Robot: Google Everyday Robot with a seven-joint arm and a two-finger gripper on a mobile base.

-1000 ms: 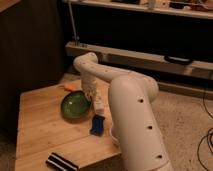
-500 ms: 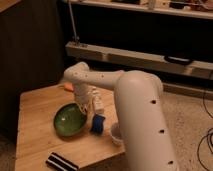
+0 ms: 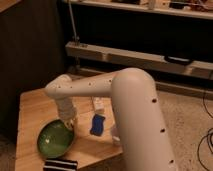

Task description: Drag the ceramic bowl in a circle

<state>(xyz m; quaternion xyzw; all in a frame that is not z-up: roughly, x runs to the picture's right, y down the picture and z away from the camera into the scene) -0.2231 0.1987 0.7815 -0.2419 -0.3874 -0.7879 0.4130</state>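
Because the job is to drag rather than lift, the ceramic bowl (image 3: 55,139) sits flat on the wooden bench (image 3: 31,107), and the arm reaches down to its rim instead of scooping under it. Its green glazed inside faces up, close to the bench's near left corner. The pincer (image 3: 69,122) is at the bowl's far right rim, at the end of the white wrist, and it is fully shut; it looks pinched on the rim, though whether it truly clamps the edge or only presses against it is hard to make out. A hold on the rim would let the arm steer the bowl across the wood in an arc, which suits a circular drag.

Just right of the bowl stands a blue object (image 3: 97,124), near enough to be in the way of a wide sweep. Beyond the bowl and further right is a small whitish object (image 3: 98,104). In front of the bowl, at the bench's near edge, lies a black-and-white striped item (image 3: 60,164).
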